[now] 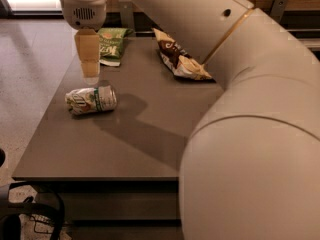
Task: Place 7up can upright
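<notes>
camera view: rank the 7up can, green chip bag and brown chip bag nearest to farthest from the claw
1. 7up can, lying on its side just below the claw.
2. Green chip bag, just behind the claw, at the far edge.
3. Brown chip bag, well off to the view's right.

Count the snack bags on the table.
2. A green bag lies at the far edge of the table, behind the gripper, which hangs just above the toppled 7up can. A brown bag lies right of it, near the arm. The arm may hide others.
</notes>
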Tool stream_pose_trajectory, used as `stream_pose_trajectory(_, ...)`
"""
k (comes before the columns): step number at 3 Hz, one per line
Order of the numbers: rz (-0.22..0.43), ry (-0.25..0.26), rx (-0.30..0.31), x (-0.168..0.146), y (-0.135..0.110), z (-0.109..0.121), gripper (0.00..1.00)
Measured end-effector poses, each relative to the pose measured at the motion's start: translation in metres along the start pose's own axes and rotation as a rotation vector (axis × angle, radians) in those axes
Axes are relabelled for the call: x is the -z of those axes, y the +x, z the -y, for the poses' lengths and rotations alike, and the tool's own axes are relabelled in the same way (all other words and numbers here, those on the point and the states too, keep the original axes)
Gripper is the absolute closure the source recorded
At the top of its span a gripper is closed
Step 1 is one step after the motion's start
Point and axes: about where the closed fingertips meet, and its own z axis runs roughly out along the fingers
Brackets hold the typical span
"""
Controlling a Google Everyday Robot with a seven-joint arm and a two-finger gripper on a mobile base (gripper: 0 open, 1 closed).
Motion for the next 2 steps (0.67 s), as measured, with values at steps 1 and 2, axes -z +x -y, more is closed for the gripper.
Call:
stream_pose_trajectory(1,-0.049,-0.027,0.010,-0.034,-0.001,0.024,0.00)
stream_pose_trajectory(2,-0.088,-0.049,0.000,-0.048,0.001,0.022,0.00)
